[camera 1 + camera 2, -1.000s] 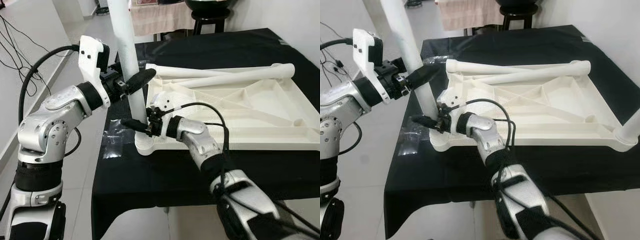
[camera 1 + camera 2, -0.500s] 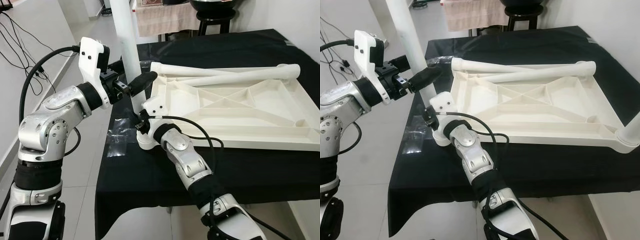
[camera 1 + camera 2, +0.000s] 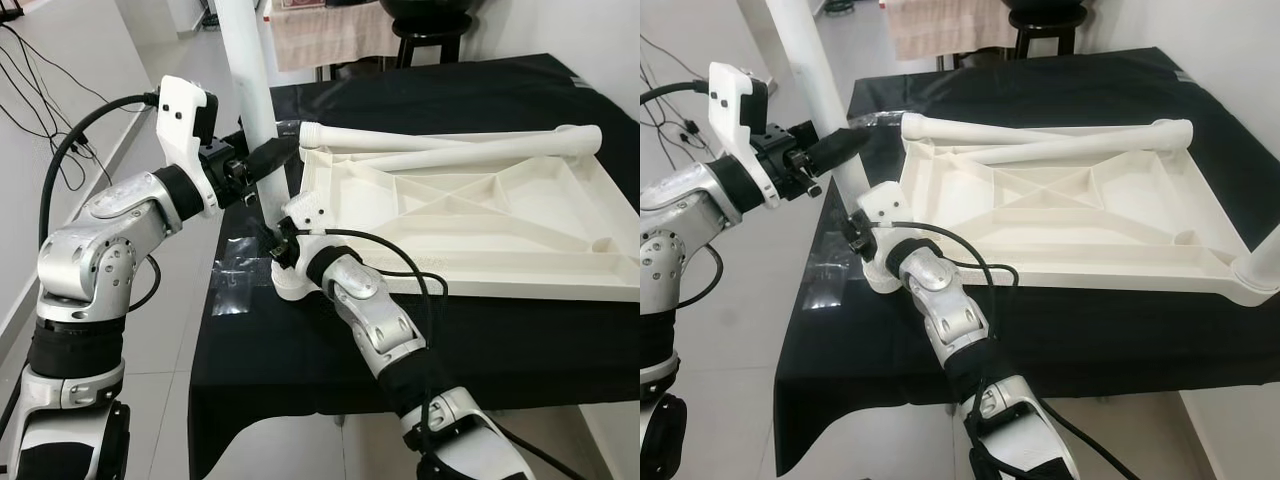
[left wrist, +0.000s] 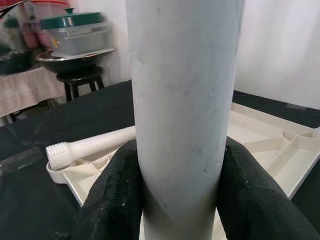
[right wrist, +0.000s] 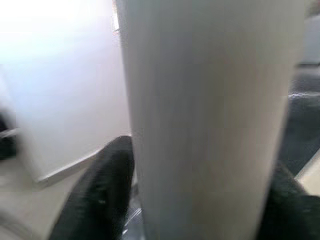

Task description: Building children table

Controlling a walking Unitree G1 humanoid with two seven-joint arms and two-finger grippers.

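**Both hands on the upright leg**

Since a moment ago, little has shifted. On the black counter [image 3: 300,330] lies the upturned white tabletop [image 3: 470,225], the upright leg [image 3: 250,90] at its near-left corner. Left hand [image 4: 175,200] clamps the leg; right hand [image 5: 200,200] grips it lower down.

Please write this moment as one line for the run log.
left end effector: shut on upright table leg | right end effector: around leg near corner socket | tabletop: upside down
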